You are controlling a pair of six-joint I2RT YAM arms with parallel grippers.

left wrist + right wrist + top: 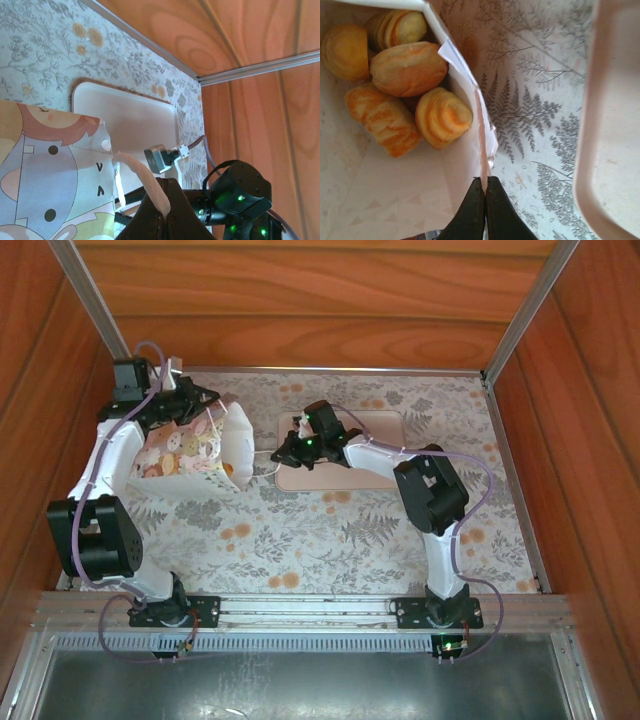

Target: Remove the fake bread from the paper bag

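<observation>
At the left, the left gripper [163, 212] is seen closed on a pale cord handle [142, 172] of the small white paper bag [180, 452] with a pastel cartoon print. The bag is tipped on its side on the floral-patterned table cover [300, 540], with its open mouth turned to the right. Just inside the paper bag, at its open mouth, the fake bread [407, 67] is found: several golden, ridged toy pastries packed together and touching one another. At the mouth, the right gripper [485, 181] is shut on a thin cord [481, 130] at the rim of the bag. Further right, just beside this gripper, the pale pink rectangular tray [385, 425] is laid flat on the table cover.
</observation>
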